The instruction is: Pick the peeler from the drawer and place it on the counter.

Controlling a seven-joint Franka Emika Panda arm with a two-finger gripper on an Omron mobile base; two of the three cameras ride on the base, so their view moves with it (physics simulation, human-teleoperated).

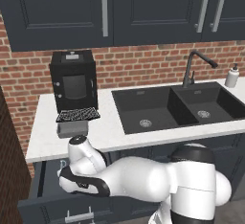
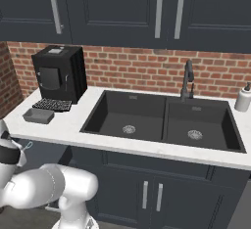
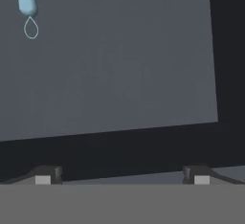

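— Tool (image 3: 122, 180)?
— Spread wide, grasping nothing; both tips low in the hand view, aimed down into the open drawer (image 3: 110, 74), apparently to line up for a pick.
— And the peeler (image 3: 26, 3)?
— Lying flat on the drawer's grey floor, well off toward one corner, pale-blue handle running out of the hand view, thin wire loop pointing inward. Well apart from both tips, so not yet centred between them.
— Anything else in the drawer?
— Nothing more on the visible floor; dark wall along two sides.
— Drawer's place?
— Pulled out beneath the worktop's (image 1: 107, 134) front edge, below the coffee machine (image 1: 74, 82), silver handle at the front.
— Worktop itself?
— Coffee machine near the left end against the brick, black double sink (image 1: 179, 106) mid-span, soap bottle (image 1: 232, 76) by the far right corner. Bare white strip along the front edge looks fit for setting the peeler down.
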